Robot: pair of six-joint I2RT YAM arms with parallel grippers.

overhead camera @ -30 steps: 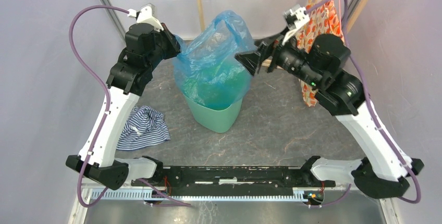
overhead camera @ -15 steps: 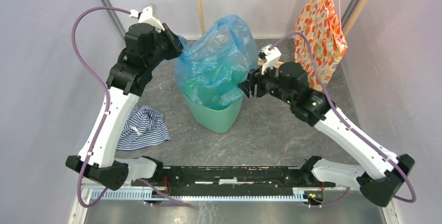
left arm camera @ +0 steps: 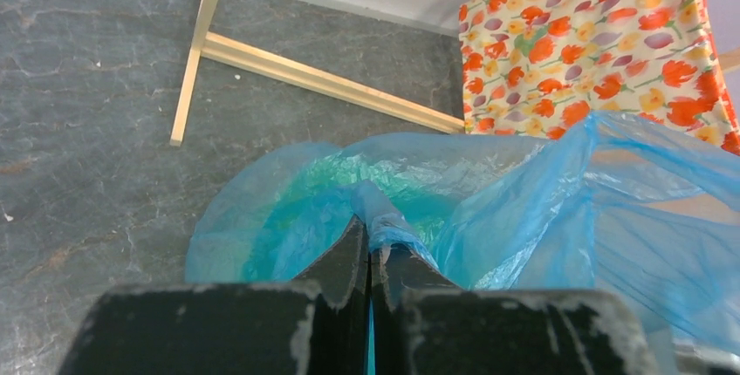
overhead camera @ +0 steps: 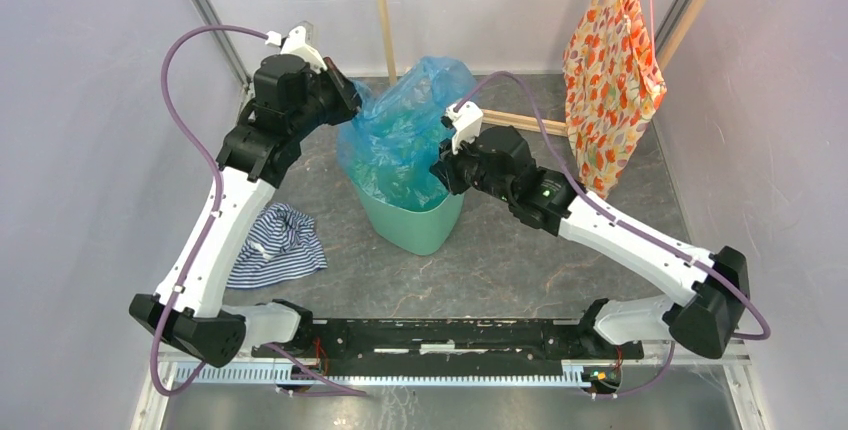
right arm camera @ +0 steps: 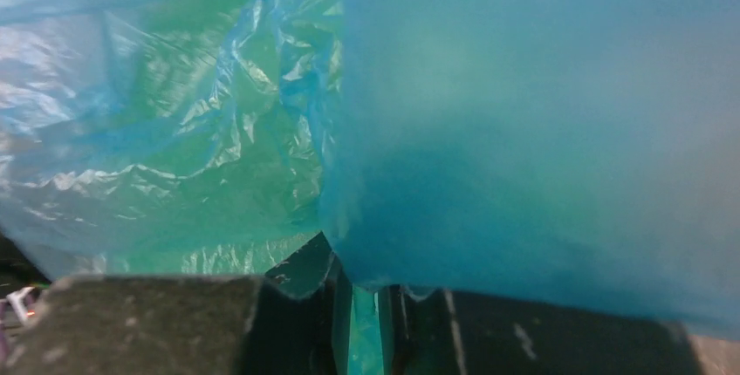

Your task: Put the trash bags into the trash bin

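The light-blue, crinkly trash bag [overhead camera: 405, 125] stands bunched up out of the mint-green trash bin [overhead camera: 418, 222], its lower part inside the bin. My left gripper [overhead camera: 350, 107] is at the bag's left edge, shut on a twisted fold of the plastic [left arm camera: 384, 218]. In the left wrist view that gripper [left arm camera: 368, 231] has its jaws pressed together, with blue film in the slit. My right gripper [overhead camera: 438, 170] is at the bag's right side, over the bin's rim. In the right wrist view it [right arm camera: 362, 275] shows a narrow gap filled with bag film, and plastic drapes over one finger.
A blue-and-white striped cloth [overhead camera: 275, 242] lies on the grey floor left of the bin. An orange floral fabric [overhead camera: 610, 60] hangs at the back right. A wooden frame [overhead camera: 381, 10] stands behind the bag, with its base bar [left arm camera: 323, 83] on the floor.
My right arm moved down and slightly left at the bag's right side, and its jaws closed in on the plastic. The bag's top has sunk lower. The left gripper shifted slightly right, still shut.
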